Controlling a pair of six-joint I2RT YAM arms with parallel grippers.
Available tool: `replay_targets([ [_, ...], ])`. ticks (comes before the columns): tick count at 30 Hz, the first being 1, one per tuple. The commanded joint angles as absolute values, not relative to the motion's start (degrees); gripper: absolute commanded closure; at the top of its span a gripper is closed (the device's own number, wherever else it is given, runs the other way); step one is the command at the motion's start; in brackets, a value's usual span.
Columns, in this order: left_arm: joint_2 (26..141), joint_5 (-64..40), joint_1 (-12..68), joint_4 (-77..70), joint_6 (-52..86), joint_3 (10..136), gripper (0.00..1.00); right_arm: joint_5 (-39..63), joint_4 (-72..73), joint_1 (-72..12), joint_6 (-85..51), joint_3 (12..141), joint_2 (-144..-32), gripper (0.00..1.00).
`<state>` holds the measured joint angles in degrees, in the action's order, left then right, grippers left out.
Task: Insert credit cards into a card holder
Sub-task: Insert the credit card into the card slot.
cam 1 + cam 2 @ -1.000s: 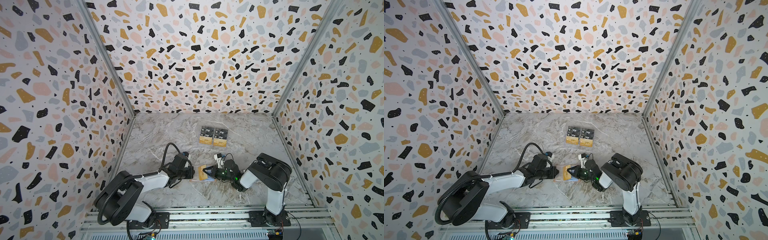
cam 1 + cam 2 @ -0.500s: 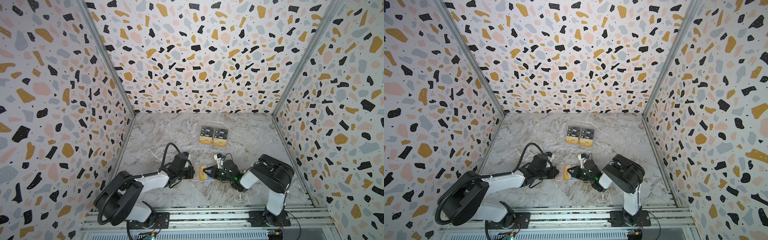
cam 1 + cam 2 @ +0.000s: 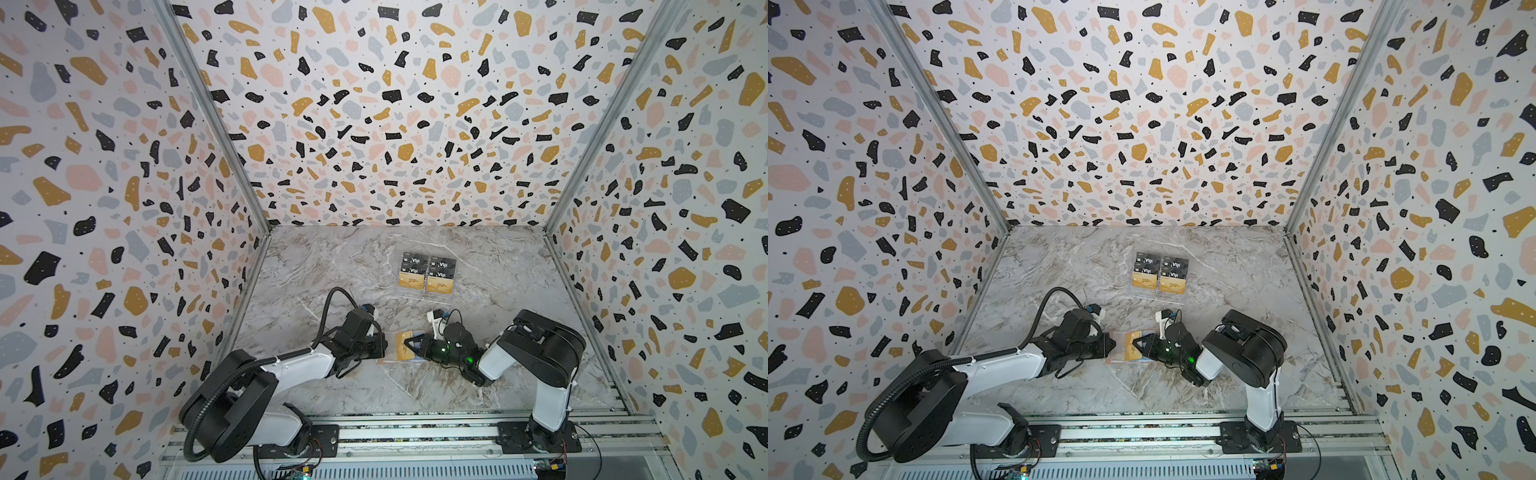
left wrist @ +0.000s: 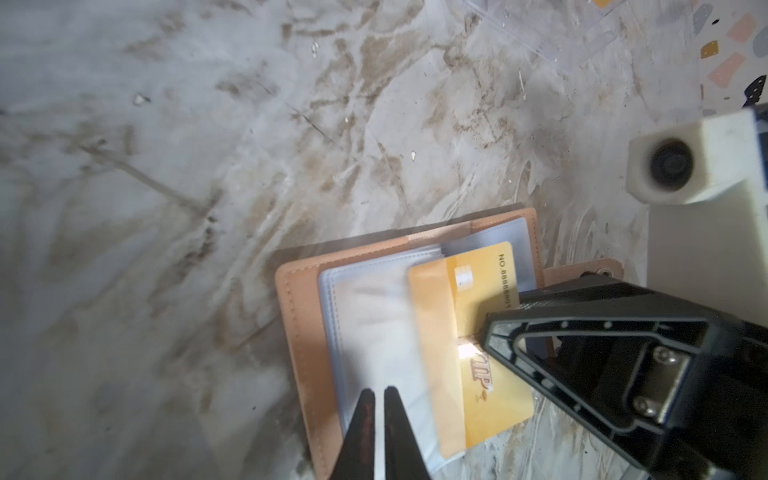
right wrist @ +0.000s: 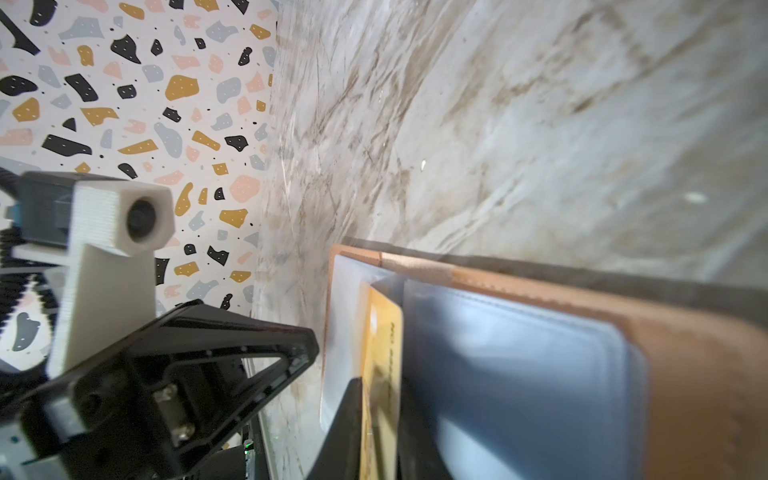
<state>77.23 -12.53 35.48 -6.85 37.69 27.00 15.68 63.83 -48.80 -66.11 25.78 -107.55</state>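
The pink card holder (image 4: 303,332) lies open on the marble floor between the two arms, also seen in a top view (image 3: 1115,358). A gold credit card (image 4: 490,399) sits partly inside one clear sleeve, its outer half sticking out. My right gripper (image 5: 380,386) has the card (image 5: 382,345) between its fingers, but the jaws stand slightly apart and the card is tilted in the gap. My left gripper (image 4: 379,395) is pinched shut on a clear sleeve at the holder's near edge. Two more gold credit cards (image 3: 411,281) stand in the stand's front row.
A clear acrylic stand (image 3: 426,291) with black "Vip" cards (image 3: 428,262) stands behind the arms, towards the back wall. Terrazzo walls close in the floor on three sides. The metal rail (image 3: 415,432) with both arm bases runs along the front.
The right gripper's jaws have eased apart around the gold card. Both arms stay almost where they were, and the left gripper remains pinched.
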Motion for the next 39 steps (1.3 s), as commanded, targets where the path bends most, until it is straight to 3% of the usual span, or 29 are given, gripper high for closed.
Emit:
replay_targets([
  [1, 77.4, -11.7, 35.8, -5.3, 37.9, 27.0, 0.89, 15.0, 56.8, -49.8, -63.4, 28.0, -105.0, 0.77],
  [6, 79.2, -12.5, 35.8, -6.0, 37.9, 27.0, 0.89, 12.5, 44.0, -51.0, -58.1, 31.7, -101.1, 0.59],
  [10, 80.0, -12.0, 35.8, -6.9, 38.6, 25.9, 0.90, 9.4, 31.8, -52.4, -52.4, 36.6, -99.5, 0.52],
  [22, 79.3, -11.2, 35.8, -7.0, 39.4, 25.0, 0.91, 3.0, 15.4, -53.9, -44.8, 42.4, -95.7, 0.44],
  [32, 78.9, -12.7, 35.8, -6.6, 39.7, 26.7, 0.91, 6.3, 6.9, -53.6, -42.3, 46.6, -94.4, 0.35],
  [36, 77.0, -11.9, 35.6, -3.7, 39.1, 28.5, 0.85, 9.2, 5.2, -53.3, -42.7, 49.0, -95.8, 0.35],
  [39, 75.4, -11.0, 34.5, -2.5, 39.3, 28.6, 0.75, 10.5, 2.7, -52.9, -42.8, 50.9, -97.1, 0.35],
])
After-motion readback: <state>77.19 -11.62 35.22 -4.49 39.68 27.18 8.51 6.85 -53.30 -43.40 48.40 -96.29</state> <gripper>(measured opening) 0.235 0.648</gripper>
